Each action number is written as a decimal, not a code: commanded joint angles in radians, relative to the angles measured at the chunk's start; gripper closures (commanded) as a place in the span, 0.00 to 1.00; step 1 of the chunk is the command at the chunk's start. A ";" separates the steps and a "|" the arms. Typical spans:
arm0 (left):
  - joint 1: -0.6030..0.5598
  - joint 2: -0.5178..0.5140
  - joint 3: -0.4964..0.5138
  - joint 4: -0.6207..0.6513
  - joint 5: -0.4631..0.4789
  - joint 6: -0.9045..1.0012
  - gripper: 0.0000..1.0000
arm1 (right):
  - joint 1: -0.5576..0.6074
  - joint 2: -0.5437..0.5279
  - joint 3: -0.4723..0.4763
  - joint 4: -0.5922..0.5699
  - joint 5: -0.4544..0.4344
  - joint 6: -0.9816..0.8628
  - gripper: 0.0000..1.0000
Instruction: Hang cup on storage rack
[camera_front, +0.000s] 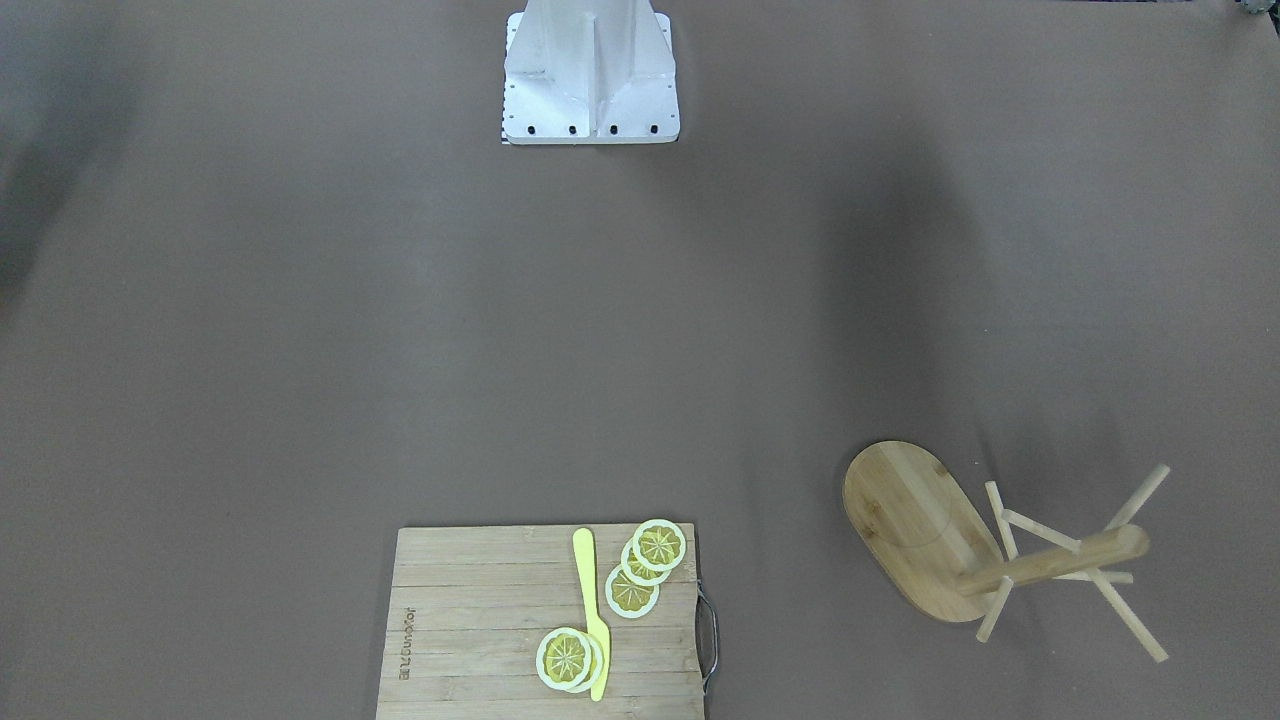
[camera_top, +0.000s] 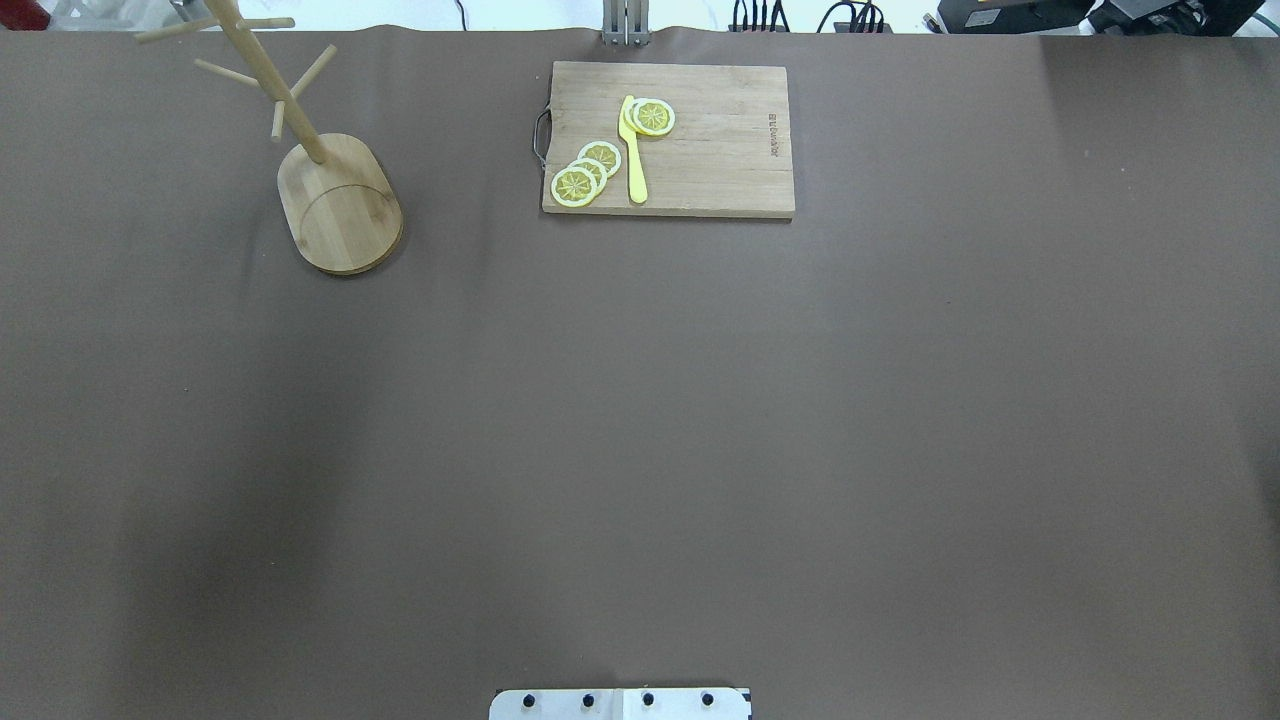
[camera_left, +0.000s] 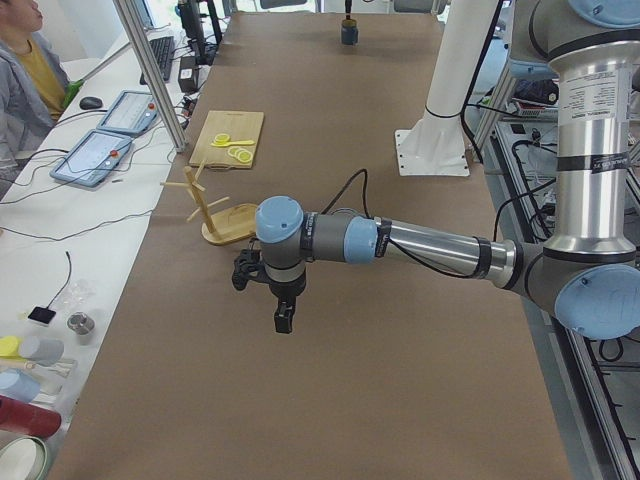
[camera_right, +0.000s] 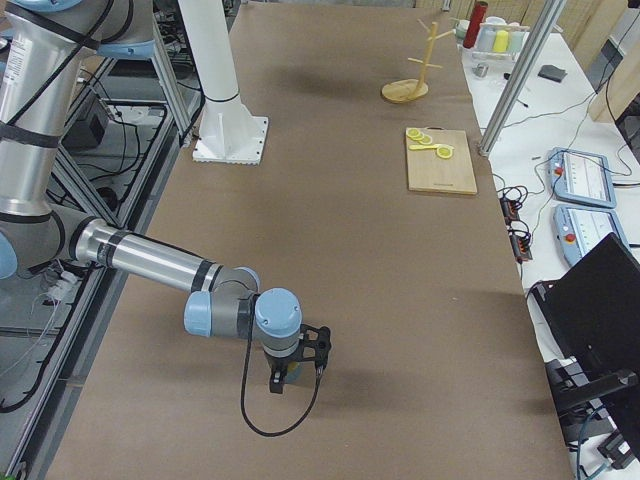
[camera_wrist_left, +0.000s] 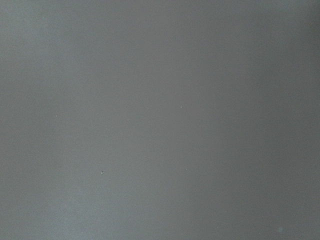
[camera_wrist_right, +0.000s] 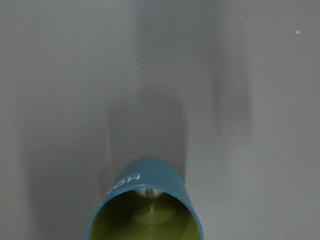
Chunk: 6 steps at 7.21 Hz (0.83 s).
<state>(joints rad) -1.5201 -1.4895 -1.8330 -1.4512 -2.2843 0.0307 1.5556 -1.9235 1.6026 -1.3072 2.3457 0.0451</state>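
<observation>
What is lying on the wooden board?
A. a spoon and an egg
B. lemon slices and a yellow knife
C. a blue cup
B: the lemon slices and the yellow knife lie on the board, and nothing else is on it.

White "HO" on cup (camera_wrist_right: 155, 175), cutting board (camera_front: 470, 640) brand unreadable
</observation>
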 joint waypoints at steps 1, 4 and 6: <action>0.000 0.000 0.000 0.000 -0.001 0.000 0.02 | 0.000 0.021 -0.044 0.005 0.029 0.001 0.06; 0.000 0.000 0.000 0.003 -0.003 0.000 0.02 | -0.014 0.024 -0.058 0.006 0.021 0.004 0.14; 0.000 0.000 -0.002 0.008 -0.006 -0.009 0.02 | -0.028 0.026 -0.067 0.006 0.017 0.002 0.21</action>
<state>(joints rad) -1.5202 -1.4895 -1.8339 -1.4467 -2.2885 0.0285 1.5373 -1.8988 1.5419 -1.3008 2.3652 0.0482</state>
